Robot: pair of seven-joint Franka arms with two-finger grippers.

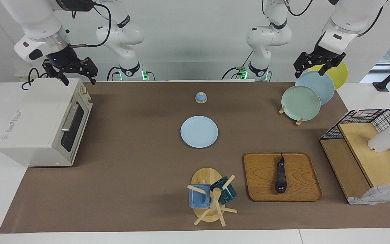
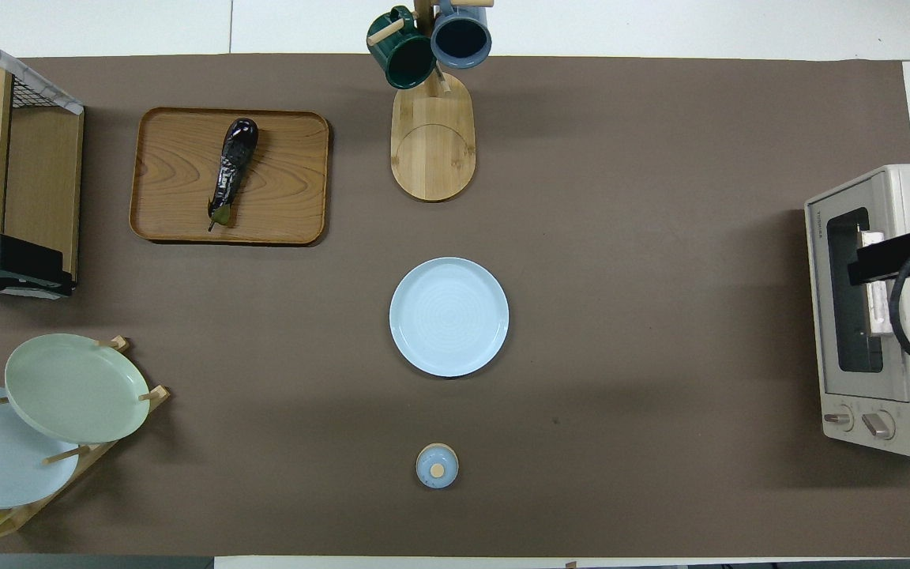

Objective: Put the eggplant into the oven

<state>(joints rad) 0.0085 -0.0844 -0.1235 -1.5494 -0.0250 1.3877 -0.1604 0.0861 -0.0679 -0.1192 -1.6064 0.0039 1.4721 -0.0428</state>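
Nothing's picked yet: I hold the left gripper [image 1: 311, 64], fingers spread, near the plate rack [image 1: 289, 112], the right gripper [image 1: 74, 73] spread-fingered above the closed oven [image 1: 42, 125], eggplant [image 1: 280, 175] on its tray [image 1: 259, 176], so I open the door next.
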